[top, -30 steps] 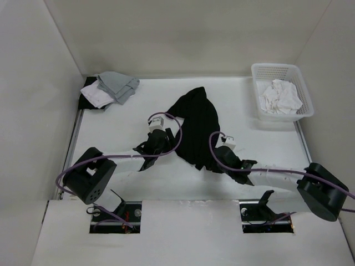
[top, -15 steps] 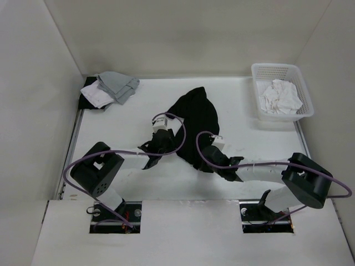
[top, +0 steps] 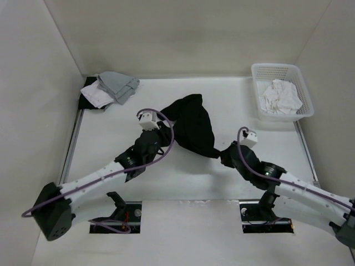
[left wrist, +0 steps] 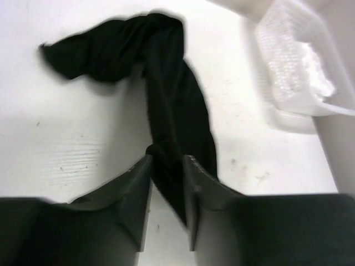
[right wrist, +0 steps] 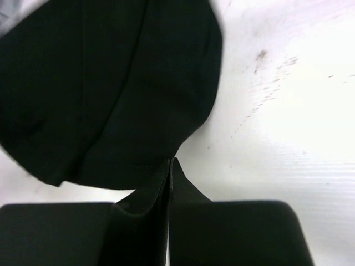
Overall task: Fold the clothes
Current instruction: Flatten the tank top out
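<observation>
The right end effector (right wrist: 170, 163) pinches the clothes (right wrist: 111, 83), its tips barely distinguishable.

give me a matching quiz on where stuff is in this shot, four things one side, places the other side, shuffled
Things:
1 black top
2 basket
3 white cloth
4 grey and white clothes

Places:
a far left corner of the table
b inside the basket
c middle of the table
d far right corner of the table

Pairs: 1-c, 2-d, 3-b, 4-a
</observation>
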{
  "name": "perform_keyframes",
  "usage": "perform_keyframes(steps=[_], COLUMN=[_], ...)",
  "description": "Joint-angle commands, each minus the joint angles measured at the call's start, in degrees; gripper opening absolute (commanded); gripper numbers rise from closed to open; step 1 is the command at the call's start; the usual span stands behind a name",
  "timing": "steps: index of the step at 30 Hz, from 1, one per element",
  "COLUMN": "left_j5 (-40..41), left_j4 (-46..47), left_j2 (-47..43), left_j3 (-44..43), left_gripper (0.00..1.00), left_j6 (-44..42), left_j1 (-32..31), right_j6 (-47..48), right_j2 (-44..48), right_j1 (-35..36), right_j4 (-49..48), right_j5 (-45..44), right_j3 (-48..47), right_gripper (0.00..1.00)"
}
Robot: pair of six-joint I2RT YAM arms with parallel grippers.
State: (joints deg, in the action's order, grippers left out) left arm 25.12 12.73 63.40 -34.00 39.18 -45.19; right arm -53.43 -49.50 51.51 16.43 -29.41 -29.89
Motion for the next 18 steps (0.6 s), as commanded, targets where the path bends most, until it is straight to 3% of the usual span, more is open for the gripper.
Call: perform_keyframes(steps=[1,5,9,11,13,18], left_j5=[7.2,17.5,18.3,13.6,9.3,8.0], left_j4=[-12.3,-17.8,-16.7,-14.2,-11.2,-2.2], left_j2=[-8.2,-14.4,-8.4,-2.4,3.8,15.8], left_j3=[1.1,5.1,5.3,2.5,-1.1,-7.5], left_gripper=[0.36,0.54,0.56,0.53,0.43,0.30], left_j6=[-0.2,-0.2,1.0,0.3,-2.2,-14.7], left_j1=[-3.8,-7.7,-6.5,-6.6,-8.8,-22.7], right_j6=[-2.6,-9.0,-8.6,-8.5,-11.2,-14.0], right_j2=[5.9,8.6,4.2,0.5,-2.4,-2.6], right_j1=[-0.2,-0.2,0.6,3.1,5.9,7.0], right_j4=[12.8,16.3,14.3,13.0,12.3,10.7], right_j5=[-3.7,-3.8,-2.4,-1.3,-2.0,-4.5], right_j3=[1.1,3.3,2.9,2.6,2.9,4.3], right_gripper=[0.00,0.00,0.00,0.00,0.00,0.00])
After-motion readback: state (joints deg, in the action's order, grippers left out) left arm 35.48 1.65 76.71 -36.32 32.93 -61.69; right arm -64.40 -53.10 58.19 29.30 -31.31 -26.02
